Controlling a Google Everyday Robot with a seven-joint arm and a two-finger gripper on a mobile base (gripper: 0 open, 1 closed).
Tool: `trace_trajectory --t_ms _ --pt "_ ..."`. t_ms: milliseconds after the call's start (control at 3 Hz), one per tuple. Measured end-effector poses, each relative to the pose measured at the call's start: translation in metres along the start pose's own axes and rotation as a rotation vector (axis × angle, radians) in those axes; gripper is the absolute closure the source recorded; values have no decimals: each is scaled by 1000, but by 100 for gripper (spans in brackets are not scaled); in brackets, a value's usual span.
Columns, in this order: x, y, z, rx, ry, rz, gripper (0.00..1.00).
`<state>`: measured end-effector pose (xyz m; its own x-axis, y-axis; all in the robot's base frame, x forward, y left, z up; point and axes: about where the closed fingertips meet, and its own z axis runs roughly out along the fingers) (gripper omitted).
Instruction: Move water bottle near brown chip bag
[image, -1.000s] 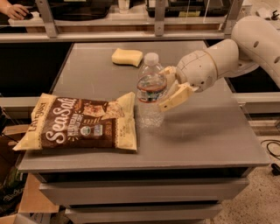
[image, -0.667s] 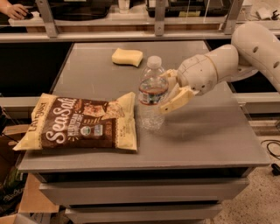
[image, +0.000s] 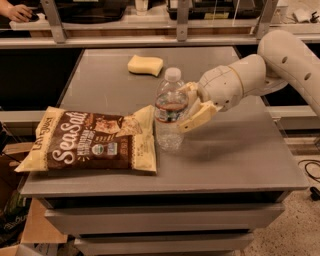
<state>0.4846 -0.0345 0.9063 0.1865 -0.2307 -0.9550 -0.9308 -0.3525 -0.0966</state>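
Bottle (image: 170, 107) stands upright on the table (image: 240, 160), its base just beside the right edge of the bag (image: 90, 142), possibly touching the bag's raised corner. Placement looks close to what the task asks. Gripper (image: 187, 107) is at the bottle's right side, level with the label. Whether it clamps the bottle or has let go cannot be told. Fill level not discernible. Judged handling: light, thin-walled clear plastic, smooth and inclined to slip; the walls would buckle under a hard squeeze; tall and narrow, so easily tipped by a sideways nudge. Best hold is judged to be mid-body at the label band, with moderate force. Bag is soft and crinkly and would shift if pushed. Sponge (image: 145, 65) lies well apart at the far side.
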Motion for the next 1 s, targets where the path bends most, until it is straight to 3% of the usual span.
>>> trace_trajectory --t_ms 667,1000 --pt "2 -1 2 -12 -4 5 13" --pt "3 -2 2 -18 -5 9 0"
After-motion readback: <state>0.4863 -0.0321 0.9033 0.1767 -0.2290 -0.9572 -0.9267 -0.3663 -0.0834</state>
